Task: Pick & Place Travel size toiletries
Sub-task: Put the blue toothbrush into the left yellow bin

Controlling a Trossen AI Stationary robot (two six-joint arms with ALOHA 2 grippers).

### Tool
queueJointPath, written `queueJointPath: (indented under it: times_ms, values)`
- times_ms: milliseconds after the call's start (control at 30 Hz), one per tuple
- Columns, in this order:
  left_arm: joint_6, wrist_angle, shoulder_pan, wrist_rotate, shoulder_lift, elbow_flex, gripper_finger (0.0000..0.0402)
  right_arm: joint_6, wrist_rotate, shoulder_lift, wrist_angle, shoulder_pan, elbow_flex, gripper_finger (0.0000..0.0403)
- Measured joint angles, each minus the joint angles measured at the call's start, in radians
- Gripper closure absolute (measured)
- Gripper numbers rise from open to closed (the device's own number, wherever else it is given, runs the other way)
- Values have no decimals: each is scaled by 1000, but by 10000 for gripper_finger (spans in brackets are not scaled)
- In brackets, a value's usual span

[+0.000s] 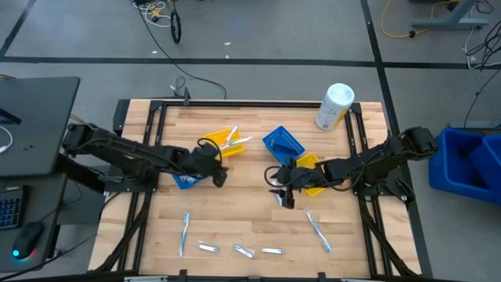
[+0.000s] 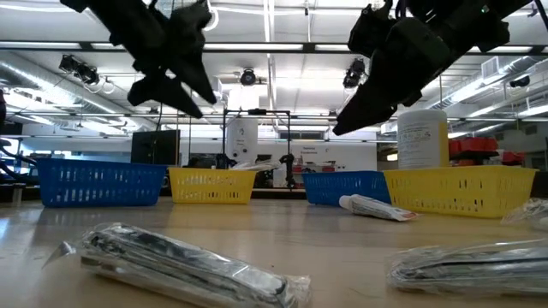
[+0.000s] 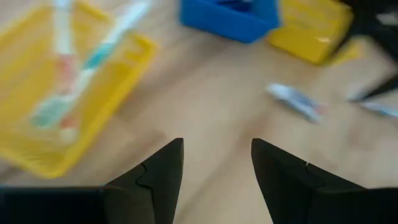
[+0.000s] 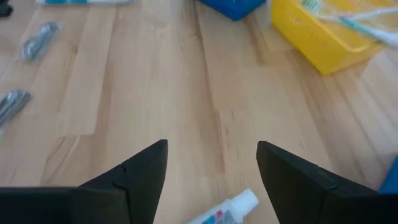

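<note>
My right gripper hangs open above the table's middle, and a small white toothpaste tube lies flat on the wood just under its fingertips. My left gripper is open too, above the wood beside a yellow bin that holds white and light-blue toothbrushes. Two more toothbrushes and three clear-wrapped packets lie near the table's near edge.
A blue bin and a second yellow bin sit by the right arm; another blue bin lies under the left arm. A tall white container stands at the far right corner. Bare wood separates the two grippers.
</note>
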Motion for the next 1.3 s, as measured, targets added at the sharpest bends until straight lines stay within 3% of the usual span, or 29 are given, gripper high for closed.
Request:
queueJointPath:
  times_ms: [167, 467, 733, 1000, 1300]
  values:
    - [-30, 73, -92, 70, 0, 0, 203, 0, 0, 0, -26, 25, 0, 148]
    - [-242, 50, -278, 100, 0, 0, 203, 26, 1, 0, -21, 35, 0, 167]
    - [-636, -213, -432, 228, 0, 0, 203, 27, 0, 0, -21, 35, 0, 175]
    - [-973, -350, -558, 355, 21, 1, 203, 27, 1, 0, -21, 35, 0, 172]
    - [-1003, -326, -600, 472, 219, 1, 203, 27, 1, 0, -20, 35, 0, 173]
